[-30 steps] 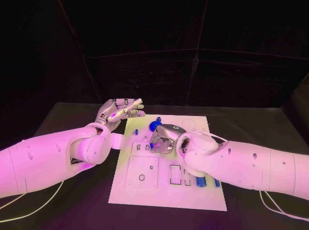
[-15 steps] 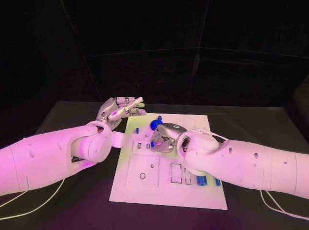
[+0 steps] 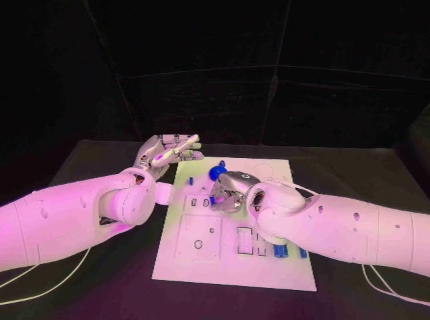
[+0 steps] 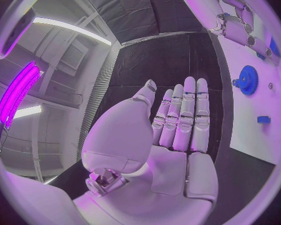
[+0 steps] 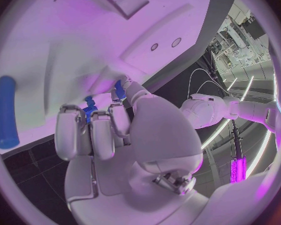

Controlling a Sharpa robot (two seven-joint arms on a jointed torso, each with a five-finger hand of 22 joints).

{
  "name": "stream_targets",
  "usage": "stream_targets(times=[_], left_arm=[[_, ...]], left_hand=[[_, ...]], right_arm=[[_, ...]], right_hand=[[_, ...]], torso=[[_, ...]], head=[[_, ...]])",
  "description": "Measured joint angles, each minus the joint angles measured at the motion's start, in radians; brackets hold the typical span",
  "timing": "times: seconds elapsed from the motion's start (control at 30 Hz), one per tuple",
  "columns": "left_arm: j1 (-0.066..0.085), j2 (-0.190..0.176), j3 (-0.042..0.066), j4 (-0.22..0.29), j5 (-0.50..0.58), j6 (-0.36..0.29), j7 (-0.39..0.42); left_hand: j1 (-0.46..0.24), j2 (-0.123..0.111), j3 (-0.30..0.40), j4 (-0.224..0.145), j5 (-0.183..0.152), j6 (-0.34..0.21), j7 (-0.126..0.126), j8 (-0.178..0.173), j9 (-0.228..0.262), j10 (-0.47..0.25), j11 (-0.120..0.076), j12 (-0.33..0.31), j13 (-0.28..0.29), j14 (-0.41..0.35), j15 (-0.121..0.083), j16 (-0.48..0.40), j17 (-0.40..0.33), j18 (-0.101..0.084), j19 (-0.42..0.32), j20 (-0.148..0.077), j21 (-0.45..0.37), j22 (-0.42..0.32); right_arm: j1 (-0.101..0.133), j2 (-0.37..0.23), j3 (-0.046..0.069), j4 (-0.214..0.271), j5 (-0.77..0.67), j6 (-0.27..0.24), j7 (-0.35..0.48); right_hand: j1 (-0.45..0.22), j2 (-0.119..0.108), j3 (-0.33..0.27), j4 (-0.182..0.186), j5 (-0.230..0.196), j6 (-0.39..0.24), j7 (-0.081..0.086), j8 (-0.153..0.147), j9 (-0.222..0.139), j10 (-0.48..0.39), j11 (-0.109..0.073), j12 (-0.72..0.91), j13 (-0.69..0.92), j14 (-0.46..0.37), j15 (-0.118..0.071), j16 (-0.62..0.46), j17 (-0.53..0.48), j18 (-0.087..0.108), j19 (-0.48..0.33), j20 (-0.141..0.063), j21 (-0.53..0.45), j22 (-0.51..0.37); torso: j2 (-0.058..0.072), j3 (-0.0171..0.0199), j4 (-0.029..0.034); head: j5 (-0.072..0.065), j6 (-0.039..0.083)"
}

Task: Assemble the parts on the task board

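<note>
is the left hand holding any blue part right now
No, the left hand is flat with its fingers straight and nothing in its palm; the blue gear sits on the board.

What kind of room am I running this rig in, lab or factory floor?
Most likely a lab test cell: a black table walled by dark curtains, a white task board with small blue parts, and strip lights with ventilation grilles overhead in the left wrist view.

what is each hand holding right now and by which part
Left hand holds nothing, fingers straight. Right hand has fingers curled at small blue parts on the task board; the hold cannot be told.

A black table (image 3: 369, 175) carries the white task board (image 3: 236, 267).
</note>
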Motion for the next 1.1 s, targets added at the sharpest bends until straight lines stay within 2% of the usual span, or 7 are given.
stream_targets(times=[0.2, 0.33, 0.47, 0.7, 0.87, 1.0, 1.1], left_arm=[[0.000, 0.000, 0.000, -0.001, 0.000, 0.000, 0.000], [0.000, 0.000, 0.000, -0.001, 0.000, 0.001, -0.001], [0.000, 0.000, 0.000, -0.001, 0.000, 0.001, -0.001], [0.000, 0.001, 0.000, -0.003, 0.000, 0.004, -0.003], [0.000, 0.000, 0.000, -0.010, -0.011, 0.015, -0.013], [0.000, -0.003, 0.000, -0.020, -0.027, 0.028, -0.029], [0.000, -0.009, 0.000, -0.029, -0.048, 0.043, -0.050]], left_hand=[[0.000, 0.000, 0.000, 0.000, 0.000, 0.000, 0.000, 0.000, 0.000, 0.000, 0.000, 0.000, 0.000, 0.000, 0.000, 0.000, 0.000, 0.000, 0.000, 0.000, 0.000, 0.000], [0.000, 0.000, 0.000, 0.000, 0.000, 0.000, 0.000, 0.000, 0.000, 0.000, 0.000, 0.000, 0.000, 0.000, 0.000, 0.000, 0.000, 0.000, 0.000, 0.000, 0.000, 0.000], [0.000, 0.000, 0.000, 0.000, 0.000, 0.000, 0.000, 0.000, 0.000, 0.000, 0.000, 0.000, 0.000, 0.000, 0.000, 0.000, 0.001, 0.000, 0.000, 0.000, 0.000, -0.001], [0.000, 0.000, 0.000, 0.000, 0.000, 0.003, -0.001, 0.000, 0.000, 0.009, -0.005, 0.000, 0.000, 0.016, -0.004, 0.000, 0.006, 0.000, 0.012, -0.004, 0.000, -0.001], [-0.005, 0.005, -0.001, 0.007, 0.000, 0.031, -0.023, 0.000, 0.000, 0.104, -0.035, 0.016, 0.014, 0.111, -0.038, 0.024, 0.044, 0.000, 0.085, -0.034, 0.027, 0.009], [-0.005, 0.005, -0.007, 0.016, 0.000, 0.042, -0.034, -0.004, 0.000, 0.126, -0.054, -0.001, 0.014, 0.231, -0.068, 0.072, 0.103, 0.000, 0.177, -0.068, 0.075, 0.031], [-0.011, -0.001, -0.015, 0.023, 0.000, 0.057, -0.049, -0.004, 0.002, 0.150, -0.069, -0.004, 0.014, 0.299, -0.095, 0.148, 0.168, 0.000, 0.258, -0.096, 0.130, 0.058]], right_arm=[[0.000, 0.000, 0.000, 0.000, -0.001, -0.002, -0.002], [-0.001, 0.000, -0.001, 0.000, -0.001, -0.008, -0.004], [-0.002, 0.000, -0.001, 0.000, -0.001, -0.018, -0.005], [-0.003, -0.012, -0.001, 0.014, -0.005, -0.062, 0.008], [-0.004, -0.066, 0.000, 0.052, -0.021, -0.096, 0.093], [0.002, -0.124, 0.000, 0.094, -0.022, -0.107, 0.180], [0.016, -0.179, 0.014, 0.131, -0.008, -0.109, 0.251]], right_hand=[[-0.016, -0.016, -0.019, 0.013, -0.019, -0.007, 0.001, 0.000, 0.000, 0.000, 0.000, 0.000, 0.000, -0.004, 0.004, 0.000, 0.000, 0.000, -0.003, 0.003, 0.000, 0.000], [-0.037, -0.037, -0.053, 0.025, -0.052, -0.039, 0.005, -0.009, -0.007, -0.004, 0.004, -0.004, 0.000, -0.004, 0.004, 0.000, 0.000, 0.000, 0.000, 0.007, -0.001, 0.000], [-0.050, -0.050, -0.092, 0.045, -0.058, -0.067, 0.012, -0.009, -0.013, -0.009, 0.009, -0.010, -0.001, -0.004, 0.011, -0.004, 0.000, 0.000, -0.003, 0.011, -0.004, 0.000], [-0.051, -0.048, -0.136, 0.065, -0.058, -0.099, 0.021, -0.009, -0.016, -0.017, 0.017, -0.020, -0.010, -0.002, 0.016, -0.004, 0.000, 0.000, -0.004, 0.018, -0.004, 0.000], [-0.050, -0.048, -0.161, 0.075, -0.058, -0.119, 0.024, -0.009, -0.017, -0.023, 0.023, -0.023, -0.014, -0.004, 0.018, -0.004, 0.000, 0.000, -0.004, 0.018, -0.004, 0.000], [-0.039, -0.047, -0.177, 0.080, -0.058, -0.122, 0.028, -0.009, -0.017, -0.027, 0.027, -0.030, -0.018, 0.000, 0.022, -0.004, 0.000, 0.000, -0.014, 0.029, -0.015, -0.009], [-0.034, -0.048, -0.195, 0.085, -0.058, -0.122, 0.028, -0.009, -0.017, -0.027, 0.027, -0.030, -0.019, -0.004, 0.025, -0.009, 0.000, 0.000, -0.030, 0.031, -0.024, -0.034]], torso=[[0.000, 0.0000, 0.0000], [0.000, 0.0000, 0.0000], [0.000, 0.0000, 0.0000], [0.000, -0.0002, 0.0000], [0.000, 0.0009, 0.0000], [-0.002, 0.0009, 0.0000], [-0.003, 0.0017, -0.0024]], head=[[-0.001, 0.000], [-0.001, 0.000], [-0.001, 0.000], [-0.001, -0.001], [-0.003, 0.000], [0.002, 0.001], [0.007, 0.003]])
